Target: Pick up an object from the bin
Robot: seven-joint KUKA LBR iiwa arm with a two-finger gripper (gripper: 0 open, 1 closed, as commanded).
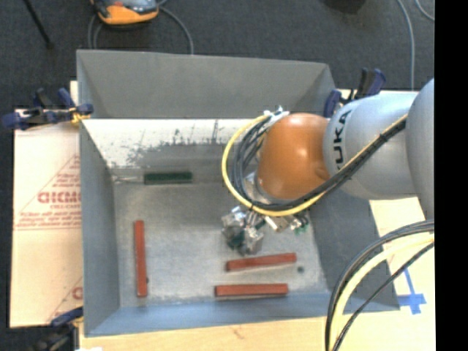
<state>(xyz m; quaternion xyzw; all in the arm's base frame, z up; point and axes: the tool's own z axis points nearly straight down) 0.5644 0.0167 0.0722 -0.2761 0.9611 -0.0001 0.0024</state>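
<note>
orange cover (292, 156) over hand (243, 236), beside tilted red bar (261, 262), apart from bin walls (99, 218).

Grey metal bin (95, 196) seen from above. The arm (380, 152) enters from the right. Its gripper (243, 234) sits low over the floor, just above a slanted red-brown bar (261, 262). A second red-brown bar (251, 290) lies by the front wall, a third red-brown bar (139, 258) along the left side, and a dark green bar (168, 176) at the back.

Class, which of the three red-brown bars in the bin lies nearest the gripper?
The slightly tilted red-brown bar right beside the gripper; the level bar below it and the left bar lie farther off.
</note>
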